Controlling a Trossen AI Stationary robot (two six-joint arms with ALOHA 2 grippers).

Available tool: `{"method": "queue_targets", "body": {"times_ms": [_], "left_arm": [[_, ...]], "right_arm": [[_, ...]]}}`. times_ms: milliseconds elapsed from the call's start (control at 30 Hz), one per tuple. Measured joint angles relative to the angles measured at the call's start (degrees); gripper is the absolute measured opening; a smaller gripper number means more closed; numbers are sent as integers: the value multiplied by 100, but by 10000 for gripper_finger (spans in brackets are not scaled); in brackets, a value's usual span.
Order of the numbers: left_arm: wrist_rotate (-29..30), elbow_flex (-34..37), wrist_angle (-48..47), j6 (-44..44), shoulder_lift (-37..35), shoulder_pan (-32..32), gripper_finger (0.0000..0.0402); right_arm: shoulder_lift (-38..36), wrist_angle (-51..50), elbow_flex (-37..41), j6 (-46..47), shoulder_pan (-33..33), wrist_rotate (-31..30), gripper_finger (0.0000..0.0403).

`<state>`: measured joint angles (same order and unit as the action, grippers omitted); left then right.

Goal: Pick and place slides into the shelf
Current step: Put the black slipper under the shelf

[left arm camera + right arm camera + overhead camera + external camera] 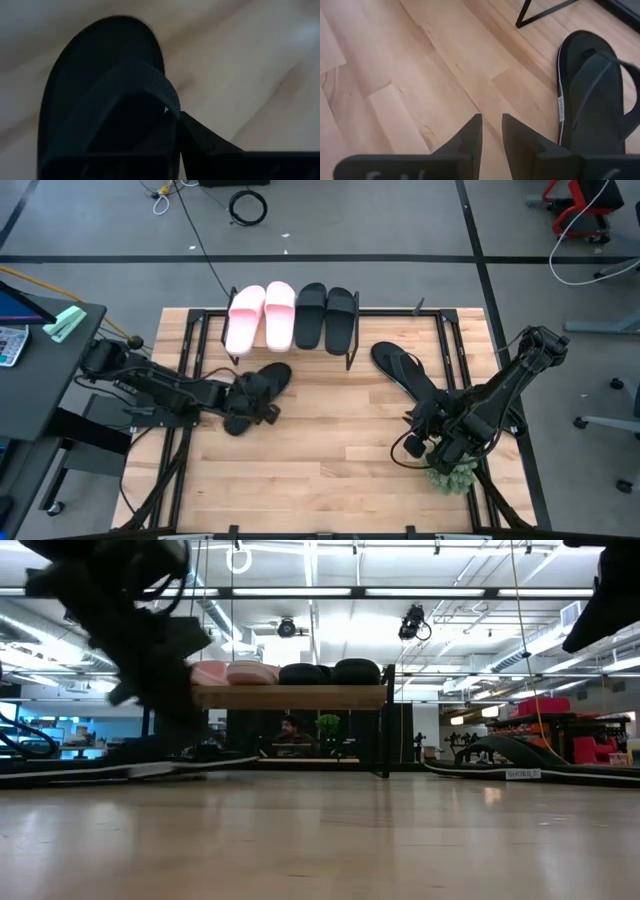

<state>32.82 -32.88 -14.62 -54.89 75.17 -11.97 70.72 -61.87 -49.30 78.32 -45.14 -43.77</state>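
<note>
Left pincer (172,125) — flip-flop (100,95) strap, close-up

The wooden table (330,470) carries the shelf (352,340) at its far edge, with two pink slides (258,318) and two black slides (326,317) side by side on the shelf's top board. One black flip-flop (262,385) is held by the left gripper just in front of the shelf, and another flip-flop (405,370) lies to the right of it

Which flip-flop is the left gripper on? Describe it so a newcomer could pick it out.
On the wooden table, look just in front of the shelf holding four slides. The flip-flop is below the pink pair, with the left gripper at its strap. Unlike the other flip-flop, it is over the table's left half.
</note>
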Motion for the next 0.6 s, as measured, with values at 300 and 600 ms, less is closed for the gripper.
{"method": "queue_targets", "body": {"times_ms": [300,600], "left_arm": [[384,-7,728,-5,286,1035,19],[293,-3,761,2,470,1394,129]], "right_arm": [[0,0,0,-45,0,-74,80],[0,0,0,-52,-1,-74,80]]}}
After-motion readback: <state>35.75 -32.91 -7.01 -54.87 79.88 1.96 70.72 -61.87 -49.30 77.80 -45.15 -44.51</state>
